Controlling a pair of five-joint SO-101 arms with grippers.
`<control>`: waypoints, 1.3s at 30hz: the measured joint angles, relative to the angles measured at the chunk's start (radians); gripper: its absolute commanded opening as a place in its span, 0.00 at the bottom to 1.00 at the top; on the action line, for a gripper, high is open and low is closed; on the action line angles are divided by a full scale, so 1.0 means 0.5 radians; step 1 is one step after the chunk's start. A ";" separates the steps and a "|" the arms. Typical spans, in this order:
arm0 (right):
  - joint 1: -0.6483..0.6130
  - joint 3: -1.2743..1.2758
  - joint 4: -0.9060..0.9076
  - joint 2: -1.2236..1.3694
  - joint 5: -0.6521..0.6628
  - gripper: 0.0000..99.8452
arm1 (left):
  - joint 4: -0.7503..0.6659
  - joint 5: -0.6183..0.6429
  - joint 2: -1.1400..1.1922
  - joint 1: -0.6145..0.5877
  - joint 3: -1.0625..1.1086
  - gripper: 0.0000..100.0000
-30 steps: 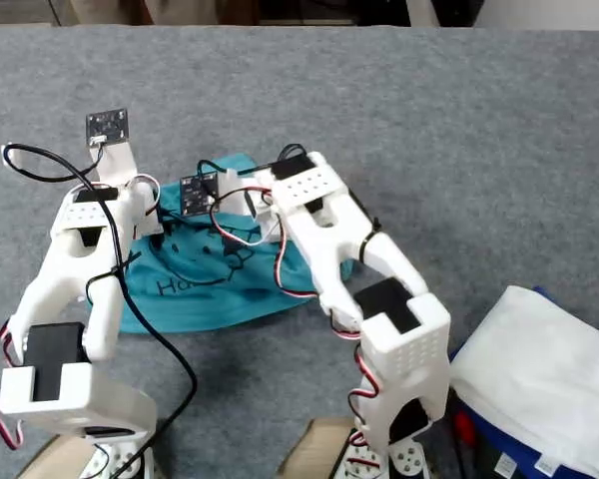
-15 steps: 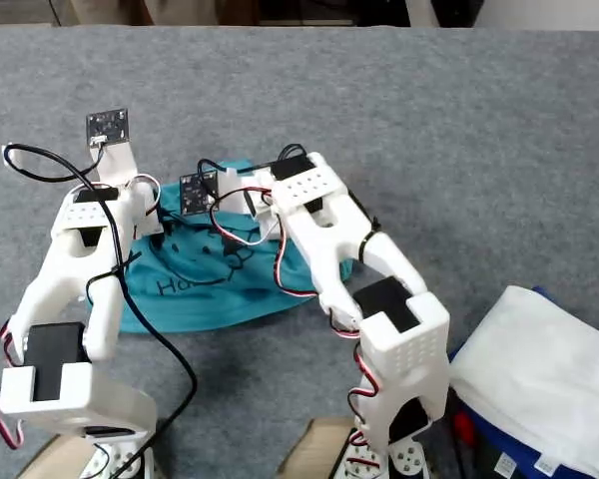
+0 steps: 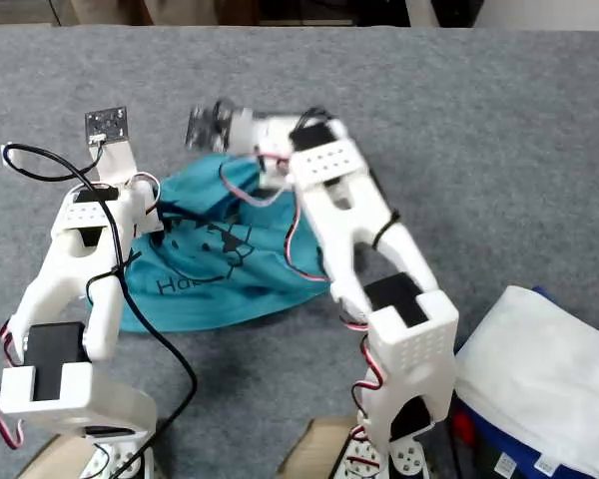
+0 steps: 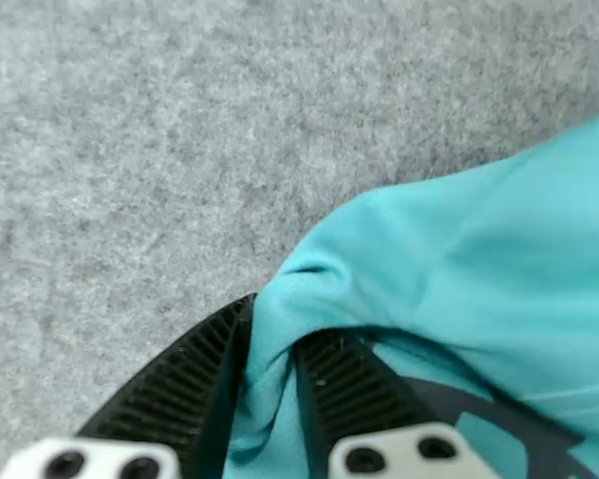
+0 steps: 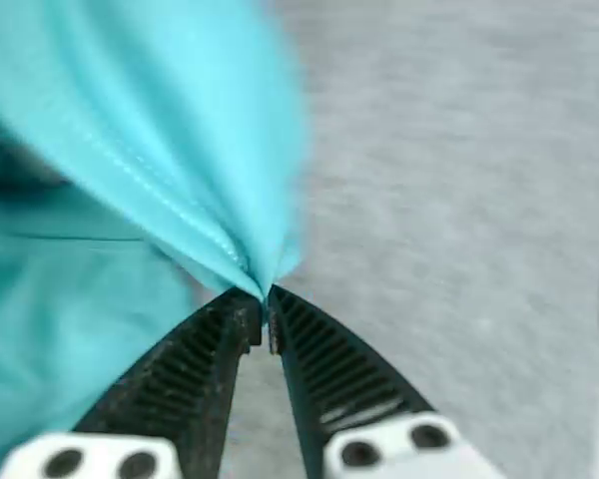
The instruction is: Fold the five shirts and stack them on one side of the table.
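Note:
A teal shirt (image 3: 215,264) with a dark print lies crumpled on the grey table (image 3: 479,150), left of centre. My left gripper (image 4: 270,334) is shut on a fold of the shirt (image 4: 459,269) at its left edge, low by the table; in the high view it (image 3: 148,222) sits at the cloth's left side. My right gripper (image 5: 263,302) is shut on a hem of the shirt (image 5: 150,120) and holds it up off the table. From above, that gripper (image 3: 242,160) is at the shirt's far edge.
A stack of white cloth (image 3: 544,364) lies at the front right corner, over a blue thing (image 3: 484,449). Grey table stretches open to the right and at the back.
My right gripper has moved toward the far side of the table and pulled the shirt's edge with it, so the cloth is lifted there. The left arm has kept still.

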 measured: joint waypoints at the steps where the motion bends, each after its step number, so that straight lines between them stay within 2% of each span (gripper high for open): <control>1: 0.012 -0.083 0.043 0.000 -0.040 0.00 | 0.000 0.068 0.000 0.000 0.000 0.08; 5: 0.012 -0.347 0.236 -0.003 -0.141 0.00 | 0.000 0.396 0.000 -0.018 0.000 0.25; 8: 0.021 -0.491 0.368 -0.043 -0.184 0.00 | 0.012 0.552 -0.009 -0.037 -0.003 0.28; 11: 0.080 -0.651 0.473 -0.135 -0.215 0.00 | 0.175 0.614 -0.120 -0.040 -0.114 0.28; 14: 0.172 -0.810 0.568 -0.245 -0.218 0.00 | 0.387 0.574 -0.279 -0.028 -0.298 0.28; 17: 0.319 -0.957 0.684 -0.322 -0.221 0.00 | 0.641 0.393 -0.402 -0.009 -0.457 0.28; 22: 0.647 -1.062 0.792 -0.350 -0.325 0.00 | 0.911 0.193 -0.442 -0.015 -0.494 0.28; 26: 0.804 -0.936 0.749 -0.347 -0.371 0.00 | 0.838 0.181 -0.371 -0.077 -0.442 0.28; 32: 0.908 -0.488 0.276 -0.077 -0.451 0.00 | 0.764 0.178 -0.086 -0.110 -0.423 0.28; 36: 0.829 -0.393 0.175 0.052 -0.457 0.01 | 0.761 0.178 0.055 -0.055 -0.482 0.28; 39: 0.672 -0.377 0.218 0.064 -0.387 0.01 | 0.761 0.175 0.104 -0.046 -0.552 0.28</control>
